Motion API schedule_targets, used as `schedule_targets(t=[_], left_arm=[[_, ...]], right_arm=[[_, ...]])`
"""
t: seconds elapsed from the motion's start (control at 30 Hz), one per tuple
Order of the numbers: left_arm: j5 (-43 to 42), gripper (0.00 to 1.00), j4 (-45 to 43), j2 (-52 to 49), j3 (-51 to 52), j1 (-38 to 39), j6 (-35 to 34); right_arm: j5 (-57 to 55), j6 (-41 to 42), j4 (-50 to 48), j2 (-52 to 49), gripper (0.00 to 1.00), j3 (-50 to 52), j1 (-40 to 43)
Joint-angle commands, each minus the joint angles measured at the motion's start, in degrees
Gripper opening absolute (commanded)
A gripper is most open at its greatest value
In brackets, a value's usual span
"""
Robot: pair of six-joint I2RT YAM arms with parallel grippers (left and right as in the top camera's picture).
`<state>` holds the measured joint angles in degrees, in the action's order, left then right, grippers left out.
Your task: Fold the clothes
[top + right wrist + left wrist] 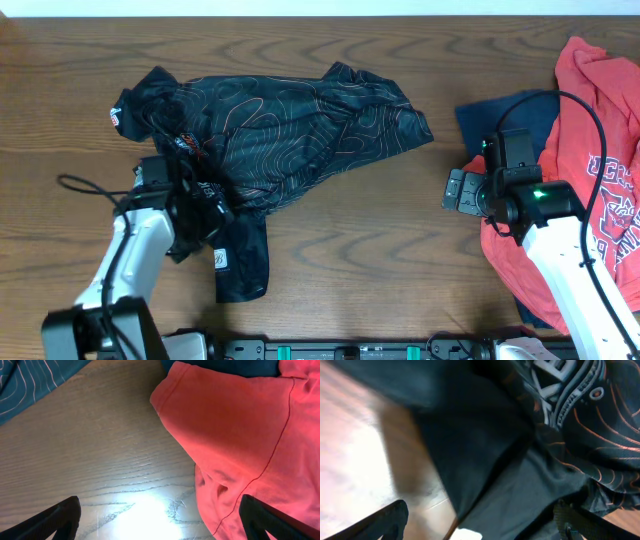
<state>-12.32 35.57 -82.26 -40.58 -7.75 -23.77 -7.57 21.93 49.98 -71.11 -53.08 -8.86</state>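
Note:
The black jersey (290, 125) with thin orange-red contour lines lies crumpled on the table's left half, one part hanging toward the front edge. My left gripper (207, 207) is low over its left side. In the left wrist view the left gripper (480, 522) is open, with dark jersey fabric (520, 460) between its spread fingers. The red printed T-shirt (600, 130) lies at the right over a navy garment (500, 115). My right gripper (456, 190) is open and empty above bare wood. In the right wrist view the right gripper (160, 517) is just left of the red sleeve (240, 430).
The wooden table (380, 240) shows bare wood between the jersey and the red T-shirt. A corner of the jersey (25, 385) shows at the top left of the right wrist view. A black rail (350, 348) runs along the table's front edge.

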Motion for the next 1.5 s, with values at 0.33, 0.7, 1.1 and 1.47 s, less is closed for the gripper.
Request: schedule_targets(t=[0.33, 0.7, 1.1, 1.47], left_arm=[[-0.72, 0.38, -0.5, -8.59, 0.2, 3.06, 0.63], [-0.81, 0.06, 17.03, 1.01, -10.14, 1.51, 5.95], [-3.26, 0.06, 35.08, 15.37, -23.43, -18.62, 10.16], [-9.11, 0.06, 36.37, 15.21, -22.36, -17.73, 10.23]], right_arm=[[-0.79, 0.72, 0.17, 0.17, 0.99, -0.52, 0.44], [12.63, -8.94, -1.53, -3.72, 0.99, -0.52, 0.44], [22.12, -2.69, -17.44, -16.76, 0.94, -0.52, 0.11], [32.11, 2.03, -26.16, -20.39, 0.8, -3.1, -7.48]])
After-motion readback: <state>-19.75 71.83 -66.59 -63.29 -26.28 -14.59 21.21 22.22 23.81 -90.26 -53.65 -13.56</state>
